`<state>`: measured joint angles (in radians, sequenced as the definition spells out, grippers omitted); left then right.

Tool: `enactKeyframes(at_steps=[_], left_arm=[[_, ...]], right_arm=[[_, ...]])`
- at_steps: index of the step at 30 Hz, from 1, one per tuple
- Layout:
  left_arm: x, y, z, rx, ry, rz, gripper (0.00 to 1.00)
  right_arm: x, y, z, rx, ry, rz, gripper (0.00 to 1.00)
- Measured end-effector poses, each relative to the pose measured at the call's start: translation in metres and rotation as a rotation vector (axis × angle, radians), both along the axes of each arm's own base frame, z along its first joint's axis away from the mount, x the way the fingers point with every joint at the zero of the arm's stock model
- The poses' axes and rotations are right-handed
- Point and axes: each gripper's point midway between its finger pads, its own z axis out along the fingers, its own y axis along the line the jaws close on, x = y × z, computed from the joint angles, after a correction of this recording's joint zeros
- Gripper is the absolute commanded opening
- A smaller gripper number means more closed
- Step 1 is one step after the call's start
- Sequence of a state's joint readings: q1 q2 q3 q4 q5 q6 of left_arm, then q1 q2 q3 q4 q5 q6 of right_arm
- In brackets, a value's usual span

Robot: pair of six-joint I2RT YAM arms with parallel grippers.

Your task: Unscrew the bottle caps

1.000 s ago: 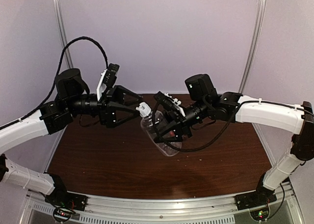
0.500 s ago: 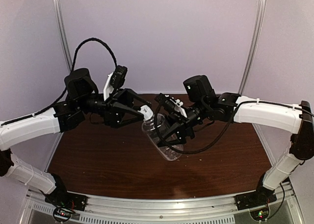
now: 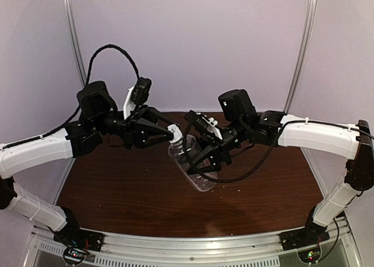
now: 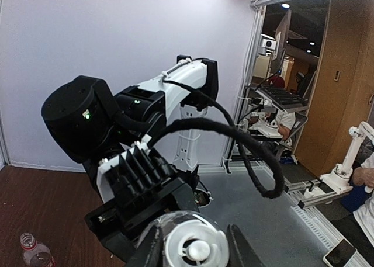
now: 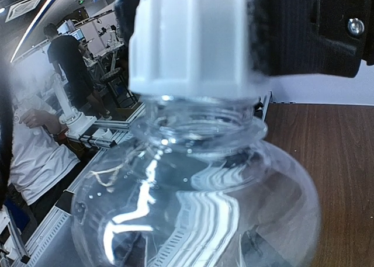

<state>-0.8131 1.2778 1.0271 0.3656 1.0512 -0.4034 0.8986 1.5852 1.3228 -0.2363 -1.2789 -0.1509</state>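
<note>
From the near edge, my left arm rises, bends at the elbow and reaches to the right. My right arm mirrors it and reaches to the left. Both wrists are above the table, the left one higher, and the two tools meet nose to nose in mid-air.

The right gripper is clamped across the body of the taller clear bottle. It holds the bottle tilted off the table, with the neck pointing up and left towards my other tool. The left gripper is closed on the white cap at the end of that neck. In the right wrist view, a black finger pad presses flat against the cap's side. In the left wrist view, a finger sits on either side of the cap.

I can't see my right fingers in their own camera because the bottle fills it. The overhead view shows the cap at the tips of the left fingers.

Beyond the left gripper and down to its left, the shorter bottle stands on the table, cut off by the frame edge. It is too small for me to read its cap clearly.
</note>
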Motion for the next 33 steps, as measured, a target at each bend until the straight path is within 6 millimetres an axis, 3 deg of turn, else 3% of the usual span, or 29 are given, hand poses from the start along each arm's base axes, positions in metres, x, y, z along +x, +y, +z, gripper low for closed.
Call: enactKeyframes(at_steps=[9, 17, 23, 27, 33], left_arm=[[0.017, 0.003, 0.002, 0.02, 0.036, 0.148, 0.13], [0.063, 0.009, -0.004, 0.086, 0.214, 0.564, 0.13], [0.084, 0.013, -0.011, 0.103, 0.31, 0.768, 0.24], [0.089, 0.011, -0.012, 0.094, 0.333, 0.79, 0.35], [0.092, 0.003, -0.017, 0.096, 0.321, 0.762, 0.44]], right_arm=[[0.018, 0.005, -0.001, -0.026, -0.036, -0.114, 0.4], [0.064, 0.013, -0.006, -0.098, -0.11, -0.376, 0.4], [0.085, 0.012, -0.013, -0.142, -0.124, -0.502, 0.39], [0.089, 0.012, -0.014, -0.149, -0.125, -0.526, 0.39], [0.088, 0.011, -0.016, -0.149, -0.12, -0.517, 0.39]])
